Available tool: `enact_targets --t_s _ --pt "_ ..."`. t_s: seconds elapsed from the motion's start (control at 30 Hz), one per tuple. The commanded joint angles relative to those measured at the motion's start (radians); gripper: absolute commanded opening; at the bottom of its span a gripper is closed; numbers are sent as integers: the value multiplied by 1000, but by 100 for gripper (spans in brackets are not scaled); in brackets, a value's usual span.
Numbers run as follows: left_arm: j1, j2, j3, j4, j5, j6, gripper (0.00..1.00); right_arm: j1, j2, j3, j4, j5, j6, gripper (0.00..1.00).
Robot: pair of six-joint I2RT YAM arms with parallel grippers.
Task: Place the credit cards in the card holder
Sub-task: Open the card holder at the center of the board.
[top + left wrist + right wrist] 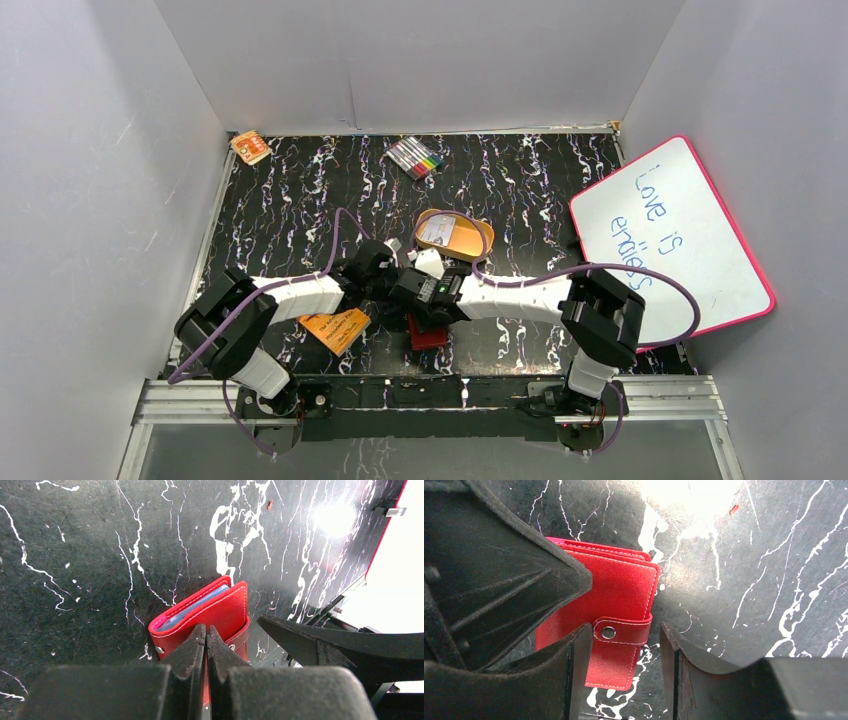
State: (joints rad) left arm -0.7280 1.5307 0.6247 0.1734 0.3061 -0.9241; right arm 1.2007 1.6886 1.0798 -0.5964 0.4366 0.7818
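The card holder (619, 597), a red wallet, lies flat on the black marbled table with its snap tab (624, 630) fastened. It also shows in the left wrist view (220, 612), with bluish pockets at its far edge, and in the top view (430, 337). My left gripper (206, 630) is shut with its tips down on the wallet's cover. My right gripper (624, 652) is open, and the snap tab lies between its fingers. A pale credit card (437, 232) lies in the oval tin. No card shows in either wrist view.
The orange-tan oval tin (478, 240) stands just behind the grippers. A flat orange booklet (335, 328) lies at the front left. Coloured markers (415, 157) and a small orange box (250, 147) lie at the back. A pink-framed whiteboard (670, 235) leans at the right.
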Motion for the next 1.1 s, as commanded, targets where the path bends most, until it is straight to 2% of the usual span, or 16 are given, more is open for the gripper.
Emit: enact_targets --t_s 0.0,0.17,0.33,0.9,1.07 --pt "-7 14 -33 -49 -19 13 0 12 33 45 -29 61 -2 59" --pt "-7 18 -34 -51 -18 14 0 21 43 58 -57 95 -3 52" --pt "-7 23 -40 -51 -23 17 0 23 34 56 -60 105 -4 37" --pt "-7 79 -38 -42 -24 34 0 25 -5 48 -76 105 7 1" --pt "-8 95 -37 -41 -25 39 0 25 -32 34 -94 115 32 0"
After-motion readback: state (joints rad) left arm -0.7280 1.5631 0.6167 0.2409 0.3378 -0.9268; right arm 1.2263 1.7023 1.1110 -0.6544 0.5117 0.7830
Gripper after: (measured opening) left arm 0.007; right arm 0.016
